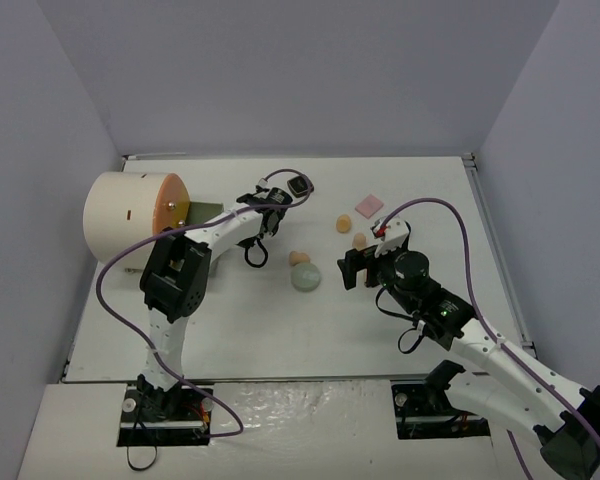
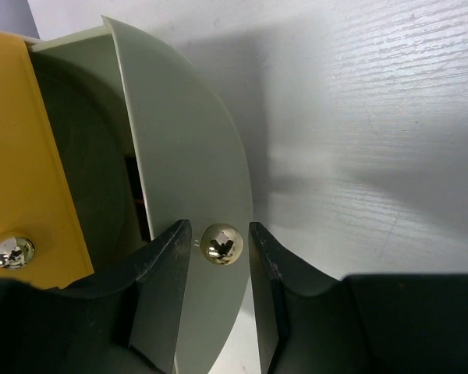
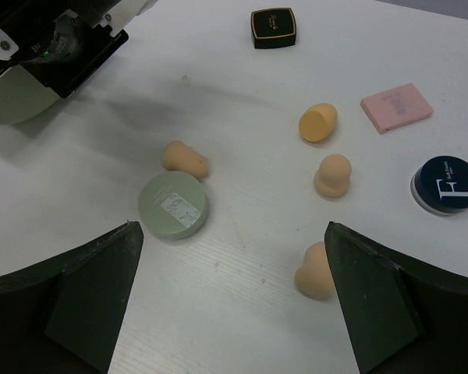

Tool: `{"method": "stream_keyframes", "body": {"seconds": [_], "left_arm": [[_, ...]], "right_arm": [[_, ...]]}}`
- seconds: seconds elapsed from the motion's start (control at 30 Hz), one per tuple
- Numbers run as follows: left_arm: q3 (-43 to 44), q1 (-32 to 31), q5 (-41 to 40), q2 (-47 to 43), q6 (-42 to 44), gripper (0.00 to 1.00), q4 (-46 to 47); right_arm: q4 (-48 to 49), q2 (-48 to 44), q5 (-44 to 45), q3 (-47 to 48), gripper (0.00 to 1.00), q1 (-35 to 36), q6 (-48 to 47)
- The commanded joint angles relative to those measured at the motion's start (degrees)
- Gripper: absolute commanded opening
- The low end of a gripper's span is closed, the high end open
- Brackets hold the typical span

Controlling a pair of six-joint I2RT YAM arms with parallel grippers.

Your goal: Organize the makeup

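Observation:
My left gripper (image 2: 220, 230) is open, with a finger on each side of the round metal knob (image 2: 221, 243) of a pale green drawer (image 2: 187, 156) and a small gap on both sides. The drawer (image 1: 206, 210) stands pulled out. My right gripper (image 3: 230, 234) is open and empty above the table. Below it lie a pale green disc (image 3: 174, 204), three peach sponges (image 3: 185, 158) (image 3: 333, 174) (image 3: 316, 271), an orange sponge (image 3: 318, 123), a pink pad (image 3: 396, 107), a dark round compact (image 3: 447, 184) and a black square compact (image 3: 273, 27). Lipsticks and green tube are out of view.
The large cream cylinder (image 1: 120, 215) with an orange front (image 2: 31, 156) lies at the far left and holds the drawer. A second knob (image 2: 12, 249) sits on the orange front. Grey walls enclose the white table (image 1: 280, 340). Purple cables loop off both arms.

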Motion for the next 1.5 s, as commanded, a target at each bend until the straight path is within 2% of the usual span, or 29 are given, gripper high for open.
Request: {"method": "stream_keyframes", "body": {"seconds": [0.0,0.3,0.83,1.27,1.47], "left_arm": [[0.69,-0.80,-6.33,-0.59,0.20,0.33,-1.54],[0.84,-0.94,-9.45,0.29,0.47,0.33,-3.22],[-0.23,3.06,-8.30,-1.67,-0.09,0.34,-4.44],[-0.52,8.28,-6.35,-2.37,0.11,0.39,-3.79],[-0.58,9.73,-5.77,-2.69,0.09,0.46,-3.47]], "right_arm": [[3.57,-0.59,0.65,-0.06,1.00,-0.57,0.07],[3.86,-0.42,0.17,-0.42,1.00,-0.48,0.07],[3.87,0.28,-0.11,-0.40,1.00,-0.57,-0.11],[3.87,0.85,-0.26,-0.46,1.00,-0.53,-0.11],[3.96,0.99,-0.26,-0.37,1.00,-0.57,-0.19]]}}
